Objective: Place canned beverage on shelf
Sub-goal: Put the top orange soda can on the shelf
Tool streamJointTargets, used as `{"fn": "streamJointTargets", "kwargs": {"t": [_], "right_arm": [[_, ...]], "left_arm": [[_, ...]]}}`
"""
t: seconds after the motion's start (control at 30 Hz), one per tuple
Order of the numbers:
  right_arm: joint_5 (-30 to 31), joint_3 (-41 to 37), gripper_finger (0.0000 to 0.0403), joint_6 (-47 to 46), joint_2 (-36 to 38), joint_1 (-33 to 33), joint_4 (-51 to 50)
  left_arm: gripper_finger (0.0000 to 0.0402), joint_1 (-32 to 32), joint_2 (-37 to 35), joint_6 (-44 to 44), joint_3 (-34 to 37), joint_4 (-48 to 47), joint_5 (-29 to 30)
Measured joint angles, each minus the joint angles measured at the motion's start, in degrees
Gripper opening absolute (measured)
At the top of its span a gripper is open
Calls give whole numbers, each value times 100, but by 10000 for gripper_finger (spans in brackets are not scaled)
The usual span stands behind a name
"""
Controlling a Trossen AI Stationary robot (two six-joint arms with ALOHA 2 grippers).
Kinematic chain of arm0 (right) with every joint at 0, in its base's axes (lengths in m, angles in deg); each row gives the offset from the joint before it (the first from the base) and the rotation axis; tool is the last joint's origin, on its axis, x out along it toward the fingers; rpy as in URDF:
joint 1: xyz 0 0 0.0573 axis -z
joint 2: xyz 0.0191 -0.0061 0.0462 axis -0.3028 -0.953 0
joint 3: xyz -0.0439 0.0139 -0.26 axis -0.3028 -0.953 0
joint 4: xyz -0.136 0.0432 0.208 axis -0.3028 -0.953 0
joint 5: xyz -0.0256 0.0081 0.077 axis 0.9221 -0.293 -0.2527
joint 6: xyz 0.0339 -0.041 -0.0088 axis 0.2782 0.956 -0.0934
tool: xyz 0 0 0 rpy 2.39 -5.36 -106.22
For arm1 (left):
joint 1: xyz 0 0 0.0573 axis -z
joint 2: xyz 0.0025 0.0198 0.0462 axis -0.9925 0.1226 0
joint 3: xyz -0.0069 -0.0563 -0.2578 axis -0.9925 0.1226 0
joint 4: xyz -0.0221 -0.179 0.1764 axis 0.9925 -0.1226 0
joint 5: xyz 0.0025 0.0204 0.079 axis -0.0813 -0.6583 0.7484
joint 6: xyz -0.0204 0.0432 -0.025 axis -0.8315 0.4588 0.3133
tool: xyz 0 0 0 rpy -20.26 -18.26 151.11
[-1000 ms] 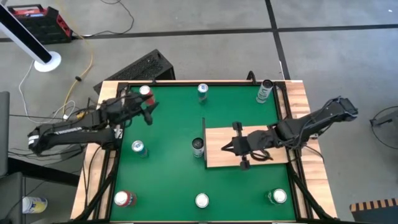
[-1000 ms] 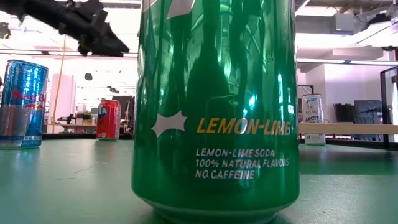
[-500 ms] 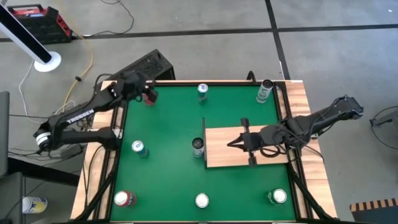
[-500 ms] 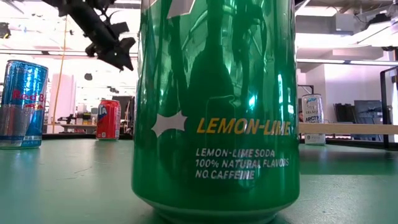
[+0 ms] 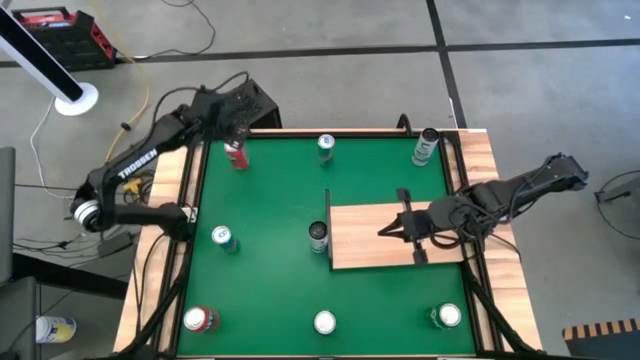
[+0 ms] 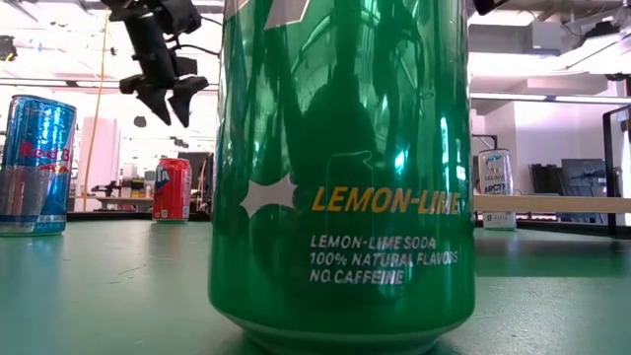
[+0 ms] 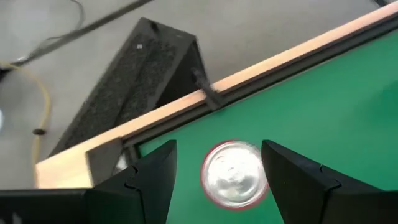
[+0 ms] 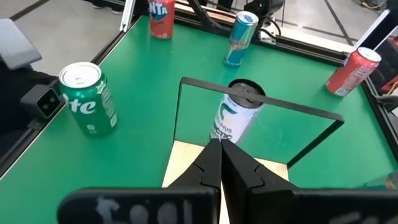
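A red can (image 5: pixel 237 157) stands upright on its base at the far left of the green tabletop (image 5: pixel 270 280). My left gripper (image 5: pixel 235 135) hangs open above it. In the left wrist view its two fingers (image 7: pixel 152 180) stand on either side of the can's silver top (image 7: pixel 233 174) without touching it. The low view shows that gripper (image 6: pixel 163 94) well above the red can (image 6: pixel 171 189). The shelf (image 5: pixel 440 255), a light wooden board with a dark upright edge (image 8: pixel 261 102), lies at the right. My right gripper (image 5: pixel 383 231) hovers shut over it.
A dark-topped can (image 5: pixel 319 236) stands against the shelf's dark edge. Other cans stand along the far edge (image 5: pixel 326 146) (image 5: pixel 425 145), at the left (image 5: pixel 222 238) and along the near edge (image 5: pixel 198 320) (image 5: pixel 447 316). A green lemon-lime can (image 6: pixel 340 168) fills the low view.
My left gripper has swung toward the table's far edge. It has tipped from nearly level to pointing down over the red can, and it has stayed open. My right gripper has drawn back toward the table's right edge over the shelf.
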Motion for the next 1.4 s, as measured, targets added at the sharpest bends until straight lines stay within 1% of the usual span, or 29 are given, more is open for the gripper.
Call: {"fn": "streamJointTargets", "kwargs": {"t": [0.07, 0.2, 0.33, 0.47, 0.6, 0.7, 0.77, 0.87, 0.93, 1.0, 1.13, 1.23, 1.4], "right_arm": [[-7, 0, 27, -1, 102, 1, -150], [-60, 0, 31, -2, 273, 1, -505], [-66, 0, 32, 24, 389, 1, -836], [-68, 0, 28, 126, 482, 1, -966], [-68, 0, 29, 134, 514, 1, -1103], [-57, 0, 31, 138, 514, 1, -1184], [-52, 0, 31, 158, 509, 19, -1229], [-37, 0, 29, 250, 503, 88, -1342], [-31, 0, 28, 260, 503, 150, -1355], [-31, 0, 28, 257, 503, 216, -1357], [-17, 0, 31, 161, 505, 287, -1406], [-17, 0, 31, 155, 505, 347, -1429], [-17, 0, 28, 153, 505, 463, -1438]], "left_arm": [[220, -8, 208, 98, -311, -150, -57], [220, -2, 532, 653, -662, -159, -29], [215, 32, 766, 751, -760, -90, -19], [213, 34, 917, 814, -771, 236, 4], [213, 34, 1023, -48, -771, 454, -12], [213, -30, 1183, -815, -774, 403, -180], [213, -125, 1307, -1406, -779, 226, -497], [216, -328, 1481, -1865, -830, 150, -1312], [218, -446, 1560, -2025, -830, 111, -1713], [218, -579, 1603, -2152, -830, 85, -1890], [218, -907, 1601, -2170, -881, -38, -1952], [218, -1133, 1599, -2150, -1116, -459, -2004], [218, -1290, 1599, -2032, -1417, -934, -1932]]}}
